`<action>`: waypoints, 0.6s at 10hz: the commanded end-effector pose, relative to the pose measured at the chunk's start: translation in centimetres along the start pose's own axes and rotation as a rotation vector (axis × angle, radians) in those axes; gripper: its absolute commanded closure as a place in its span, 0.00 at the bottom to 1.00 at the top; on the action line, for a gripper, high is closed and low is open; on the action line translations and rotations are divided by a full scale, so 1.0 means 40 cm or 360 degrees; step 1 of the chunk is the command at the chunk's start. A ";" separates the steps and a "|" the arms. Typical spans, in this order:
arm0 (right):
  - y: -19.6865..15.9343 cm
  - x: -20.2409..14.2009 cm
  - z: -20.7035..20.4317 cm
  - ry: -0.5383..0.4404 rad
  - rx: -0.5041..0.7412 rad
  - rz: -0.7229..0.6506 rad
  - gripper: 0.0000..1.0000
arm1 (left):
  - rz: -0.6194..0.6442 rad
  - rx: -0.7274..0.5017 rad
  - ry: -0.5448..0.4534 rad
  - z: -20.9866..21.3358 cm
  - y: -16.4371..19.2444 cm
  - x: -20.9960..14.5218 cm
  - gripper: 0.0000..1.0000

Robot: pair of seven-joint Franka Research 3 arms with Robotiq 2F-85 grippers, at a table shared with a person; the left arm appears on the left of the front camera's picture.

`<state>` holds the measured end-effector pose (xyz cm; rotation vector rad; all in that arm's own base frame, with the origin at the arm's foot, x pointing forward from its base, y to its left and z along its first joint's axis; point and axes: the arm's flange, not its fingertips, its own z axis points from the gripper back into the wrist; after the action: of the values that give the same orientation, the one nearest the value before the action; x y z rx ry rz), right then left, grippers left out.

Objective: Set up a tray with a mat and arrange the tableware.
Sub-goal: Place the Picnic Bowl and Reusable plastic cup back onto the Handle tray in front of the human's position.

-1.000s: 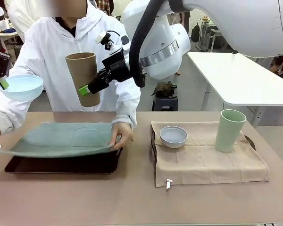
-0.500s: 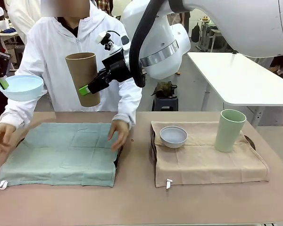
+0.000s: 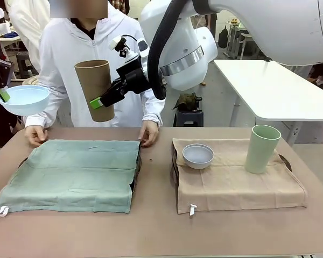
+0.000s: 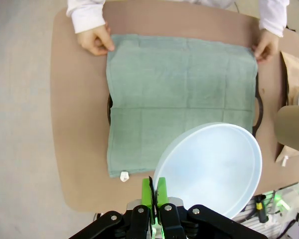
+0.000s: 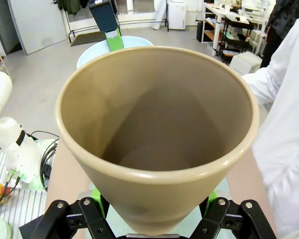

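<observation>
A green mat (image 3: pixel 70 174) lies spread over the dark tray (image 3: pixel 135 173) on the left; the person's hands (image 3: pixel 148 133) hold its far corners. My left gripper (image 3: pixel 2 94) hangs high at the far left, shut on the rim of the pale blue bowl (image 3: pixel 25 99), seen also from the left wrist as the bowl (image 4: pixel 212 167) over the mat (image 4: pixel 179 89). My right gripper (image 3: pixel 99 102) is shut on the tan brown cup (image 3: pixel 95 88), held up in front of the person; the cup (image 5: pixel 154 129) looms large in the right wrist view. The greyish white bowl (image 3: pixel 198 155) and pale green cup (image 3: pixel 262 149) stand on the beige mat (image 3: pixel 234 180).
The beige mat covers a second tray whose handle (image 3: pixel 285 161) shows at the right. A white table (image 3: pixel 274 88) stands behind on the right. The person (image 3: pixel 91 64) stands at the far edge, close behind the raised cup.
The person laid the green mat flat over the tray, then slid both hands back to its far corners. Both grippers held still with bowl and cup.
</observation>
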<state>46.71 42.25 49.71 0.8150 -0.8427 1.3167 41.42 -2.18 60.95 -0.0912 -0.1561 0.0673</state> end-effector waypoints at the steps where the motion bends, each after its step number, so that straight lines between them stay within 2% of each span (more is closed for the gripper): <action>1: -0.002 0.000 -0.001 -0.0001 -0.0001 0.0015 1.00 | -0.0016 -0.0013 -0.0023 0.001 0.000 -0.001 1.00; 6: -0.002 0.000 -0.001 -0.0001 -0.0001 0.0015 1.00 | -0.0016 -0.0013 -0.0023 0.001 0.000 -0.001 1.00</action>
<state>46.71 42.25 49.71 0.8150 -0.8427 1.3168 41.42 -2.18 60.95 -0.0912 -0.1561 0.0673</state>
